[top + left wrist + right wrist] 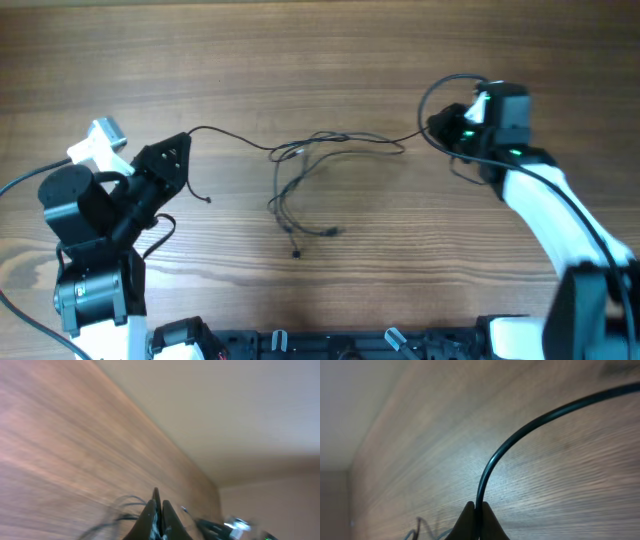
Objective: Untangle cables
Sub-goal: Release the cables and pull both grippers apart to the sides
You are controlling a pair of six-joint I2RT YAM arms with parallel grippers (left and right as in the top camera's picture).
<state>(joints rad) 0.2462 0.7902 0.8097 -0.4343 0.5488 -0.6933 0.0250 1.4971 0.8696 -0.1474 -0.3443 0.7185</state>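
My left pincer (183,140) sits at the left of the brown wood-grain worktop (330,50). Its fingers are pressed together on one strand of the thin black flexible cables (300,165). In the left wrist view the two dark fingertips (149,517) meet nearly flush, with blurred wire trailing off to their left. A short tail hangs from that grip and ends in a tiny plug (207,200) on the wood just beside the pincer. From my left fingers the strand runs rightward to the middle of the worktop, where the cables lie in a loose tangle of overlapping loops. Two more small plug ends (296,252) rest on the near side of the tangle. One strand leaves the tangle and stretches on to my right pincer (437,128) at the right of the worktop. That pincer is clenched on the wire. In the right wrist view the arm's own black cable passes in front of its tips and arcs off to the right.
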